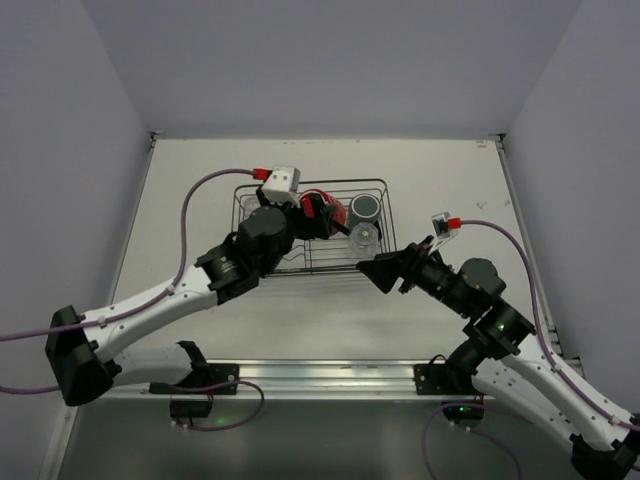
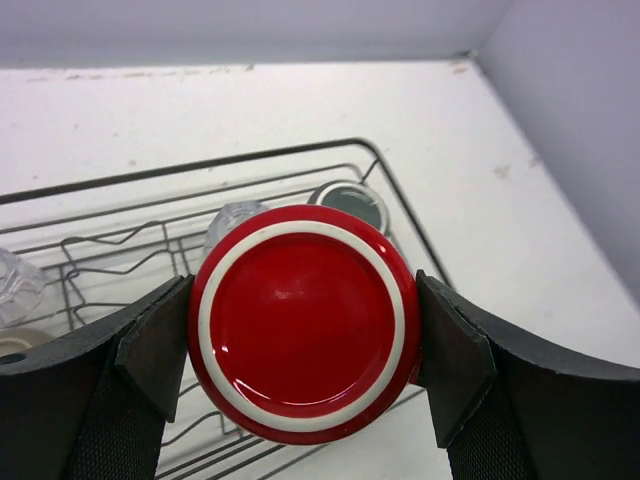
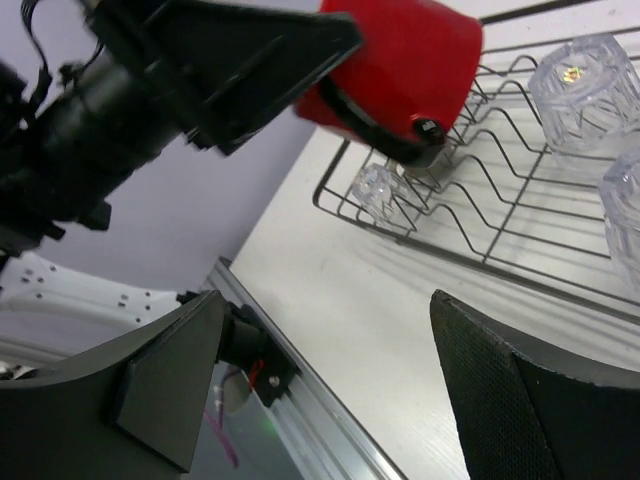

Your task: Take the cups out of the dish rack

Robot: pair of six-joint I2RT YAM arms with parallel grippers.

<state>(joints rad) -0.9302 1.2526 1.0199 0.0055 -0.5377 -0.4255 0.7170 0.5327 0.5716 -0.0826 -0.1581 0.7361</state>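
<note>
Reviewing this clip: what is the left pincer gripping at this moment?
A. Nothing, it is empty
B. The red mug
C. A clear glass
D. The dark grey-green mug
B: in the left wrist view, the left pincer has a finger pressed against each side of the red mug.

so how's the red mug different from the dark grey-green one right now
The red mug is clamped in the left gripper, tilted above the dish rack; the dark grey-green mug sits untouched in the rack's corner. The red mug is bright, the grey-green mug dull and dark. Both are opaque.
</note>
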